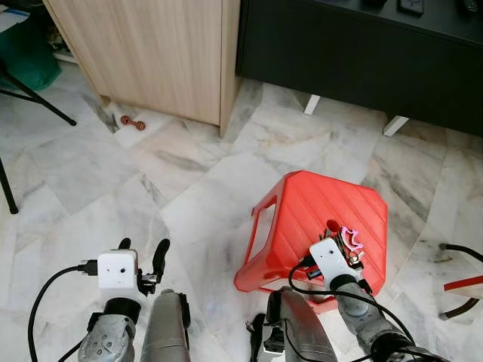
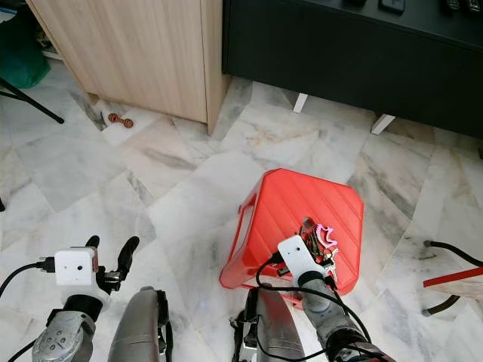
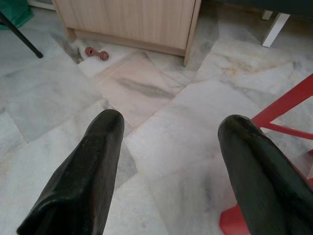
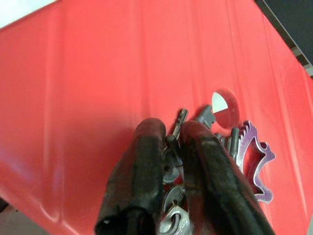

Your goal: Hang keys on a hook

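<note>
Left gripper point(image 1: 142, 260), nearest, idle low over the marble floor point(image 1: 90, 188), fingers spread apart; right gripper point(image 4: 168, 142), arm reaching forward and down, pinched closed on the keys point(image 4: 195, 147) atop the red stool point(image 1: 302, 204). Keys: light, rigid, loose and slippery, prone to swing; best held at the ring beside the purple tag point(image 4: 257, 161). Beyond: wooden cabinet point(image 1: 158, 53); no hook visible.

A red stool point(image 1: 302, 219) stands on the marble floor point(image 1: 113, 188); the keys point(image 1: 349, 245) lie near the seat's middle.
</note>
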You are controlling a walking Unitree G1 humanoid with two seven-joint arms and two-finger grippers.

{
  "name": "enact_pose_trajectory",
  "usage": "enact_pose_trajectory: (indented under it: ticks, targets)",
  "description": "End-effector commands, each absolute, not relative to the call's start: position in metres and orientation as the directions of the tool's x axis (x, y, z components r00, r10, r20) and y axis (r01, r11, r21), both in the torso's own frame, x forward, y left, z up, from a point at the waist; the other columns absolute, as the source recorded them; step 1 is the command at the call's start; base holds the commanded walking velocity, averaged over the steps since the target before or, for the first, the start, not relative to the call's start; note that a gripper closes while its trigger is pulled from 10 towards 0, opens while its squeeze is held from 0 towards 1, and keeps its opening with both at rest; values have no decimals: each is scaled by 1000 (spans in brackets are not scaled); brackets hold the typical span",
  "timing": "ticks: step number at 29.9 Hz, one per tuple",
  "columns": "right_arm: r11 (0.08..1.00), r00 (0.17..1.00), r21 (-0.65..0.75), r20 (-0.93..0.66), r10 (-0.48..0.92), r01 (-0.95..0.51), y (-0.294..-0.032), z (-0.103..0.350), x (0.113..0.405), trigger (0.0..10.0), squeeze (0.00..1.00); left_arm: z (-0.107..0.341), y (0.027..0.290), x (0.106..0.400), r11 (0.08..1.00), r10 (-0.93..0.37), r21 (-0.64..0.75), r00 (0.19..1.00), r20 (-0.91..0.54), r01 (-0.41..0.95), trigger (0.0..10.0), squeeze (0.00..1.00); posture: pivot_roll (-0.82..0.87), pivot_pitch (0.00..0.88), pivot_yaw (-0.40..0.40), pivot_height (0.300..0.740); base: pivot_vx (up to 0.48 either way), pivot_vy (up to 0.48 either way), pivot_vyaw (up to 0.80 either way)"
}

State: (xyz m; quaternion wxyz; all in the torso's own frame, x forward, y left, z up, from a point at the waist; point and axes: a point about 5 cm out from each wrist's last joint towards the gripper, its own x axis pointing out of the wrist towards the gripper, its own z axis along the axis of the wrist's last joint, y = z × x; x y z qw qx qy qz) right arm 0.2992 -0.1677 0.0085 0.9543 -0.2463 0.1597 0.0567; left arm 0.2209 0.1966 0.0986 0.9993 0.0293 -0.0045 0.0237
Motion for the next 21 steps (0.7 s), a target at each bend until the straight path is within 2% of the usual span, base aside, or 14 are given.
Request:
enact_pose_trajectory:
  ticks: [1,10,21]
  targets:
    - [868,935,-461,-354,11,-185,-174,1,291,0,0,92,196,216,997,51,66,998,-20,-50,10000,0,197,368,-138,639,0,0,0]
    - [894,951,-428,-309,-10,-130,-173,8,297,0,0,89,200,227,996,49,82,999,-17,-47,10000,0,204,313,-132,639,0,0,0]
    - [961,995,-278,-99,-25,-4,-175,40,312,0,0,70,217,246,992,68,110,996,-58,-61,10000,0,200,170,-111,639,0,0,0]
